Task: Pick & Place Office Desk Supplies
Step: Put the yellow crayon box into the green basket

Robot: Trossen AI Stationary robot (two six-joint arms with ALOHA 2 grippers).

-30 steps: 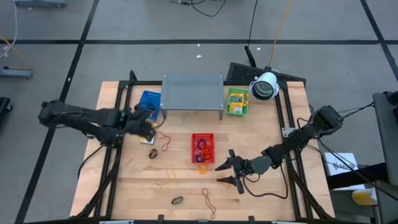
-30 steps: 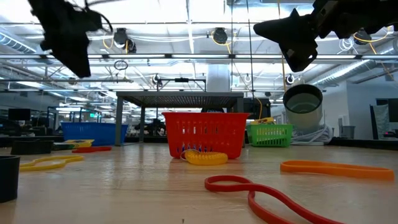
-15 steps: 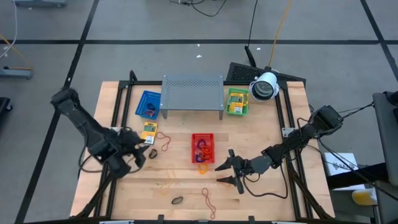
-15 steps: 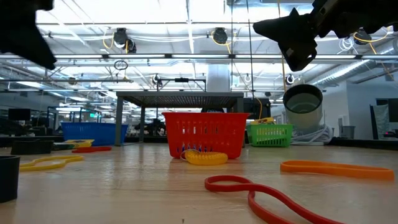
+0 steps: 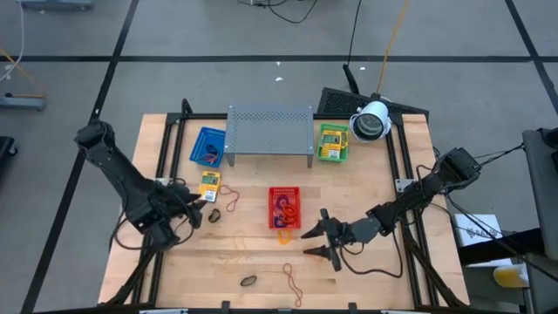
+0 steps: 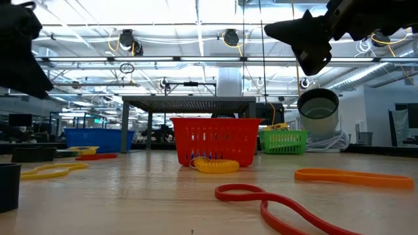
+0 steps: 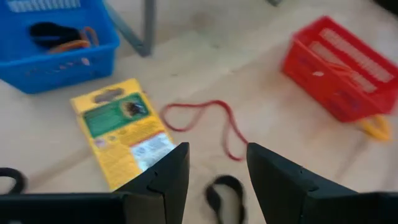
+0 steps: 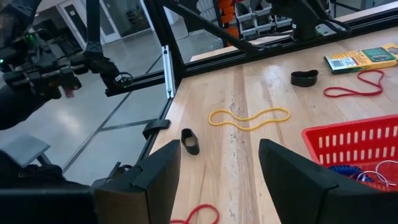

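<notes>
— High view, what do you have?
— I see the left gripper [image 5: 193, 212] near the bench's left edge, fingers apart, just beside a yellow-and-green packet [image 5: 209, 184]. The right gripper [image 5: 320, 237] hangs spread, holding nothing, beside the red basket [image 5: 284, 208].
— Left wrist?
— I see the packet [image 7: 123, 128] beyond the fingers [image 7: 166, 180], and a black band [image 7: 225, 194] between them.

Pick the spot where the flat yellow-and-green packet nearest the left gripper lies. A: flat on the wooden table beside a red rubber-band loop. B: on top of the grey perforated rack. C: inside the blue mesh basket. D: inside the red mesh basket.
A: the flat yellow-and-green packet lies flat on the bare wooden table, beside the red rubber-band loop and outside the blue mesh basket.
</notes>
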